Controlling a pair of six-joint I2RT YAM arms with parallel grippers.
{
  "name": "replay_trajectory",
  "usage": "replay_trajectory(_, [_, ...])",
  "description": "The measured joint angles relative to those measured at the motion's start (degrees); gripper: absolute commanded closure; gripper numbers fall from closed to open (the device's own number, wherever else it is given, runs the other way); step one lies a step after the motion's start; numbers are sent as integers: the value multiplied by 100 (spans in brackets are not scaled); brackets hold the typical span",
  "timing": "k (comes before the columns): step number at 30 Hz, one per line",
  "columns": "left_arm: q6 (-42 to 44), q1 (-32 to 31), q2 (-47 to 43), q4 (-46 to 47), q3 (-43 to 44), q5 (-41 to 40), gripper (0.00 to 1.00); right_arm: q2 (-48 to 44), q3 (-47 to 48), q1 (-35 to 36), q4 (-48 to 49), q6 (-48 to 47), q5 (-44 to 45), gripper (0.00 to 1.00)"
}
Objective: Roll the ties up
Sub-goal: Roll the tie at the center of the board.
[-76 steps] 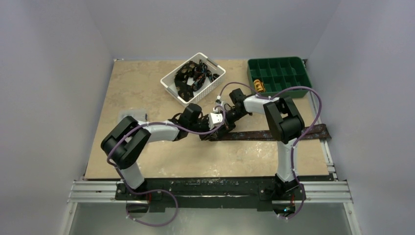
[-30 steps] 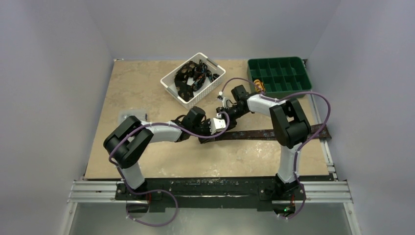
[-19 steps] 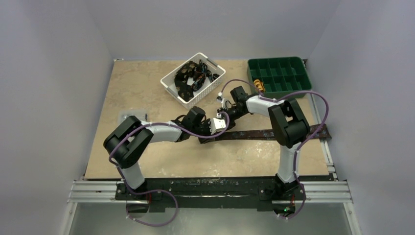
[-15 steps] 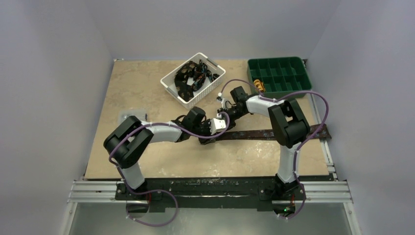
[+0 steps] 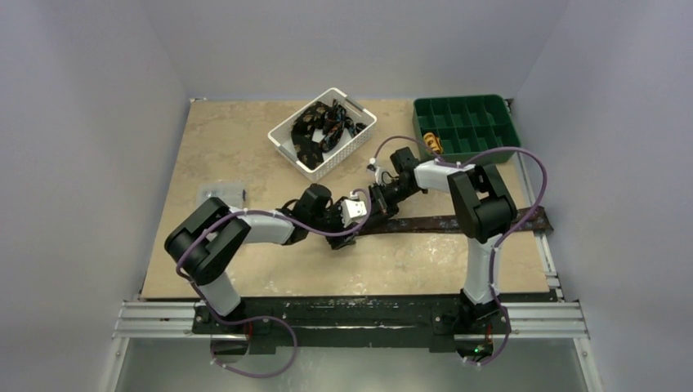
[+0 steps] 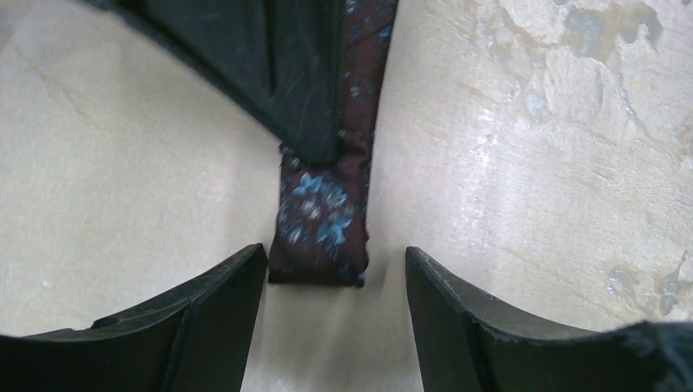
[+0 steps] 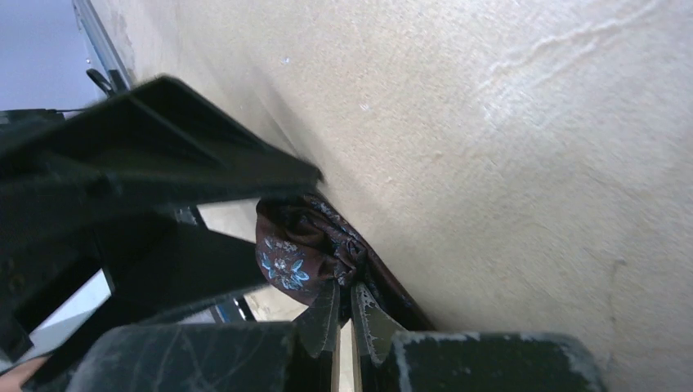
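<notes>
The left gripper (image 6: pixel 331 265) hangs open low over the table (image 6: pixel 531 163). One finger sits on each side of the blunt end of the tie (image 6: pixel 323 216), which lies flat in the gap, and one fingertip is just beside its edge. Just beyond those fingers, the right gripper (image 7: pixel 347 306) pinches a bunched fold of the same tie, and the strip runs on flat past it. Farther off sit a white basket (image 5: pixel 347 149) and a green tray (image 5: pixel 467 100).
</notes>
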Motion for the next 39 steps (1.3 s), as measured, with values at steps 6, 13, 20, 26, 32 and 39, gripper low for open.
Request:
replay_trajectory(6, [-260,280,-94,570,-369,57,34,11,-85,-125,-37,-2,-17,100])
replay_trajectory(13, [-387,278,-35,879,-442,129,38,-13,-166,-144,37,-52,-11,100])
replay_trajectory(20, [-612,214,201,1235,-363,133,50,-87,-291,-149,201,-50,-2,100])
replay_trajectory(26, [-774,-26,199,1226,-267,103,54,-98,-330,-149,262,-50,-9,100])
replay_trajectory(32, [-938,-256,249,1303,79,-39,61,-107,-356,-153,295,-52,-17,100])
replay_trajectory(39, [-975,-267,173,1311,28,-160,44,-120,-372,-153,310,-96,-15,100])
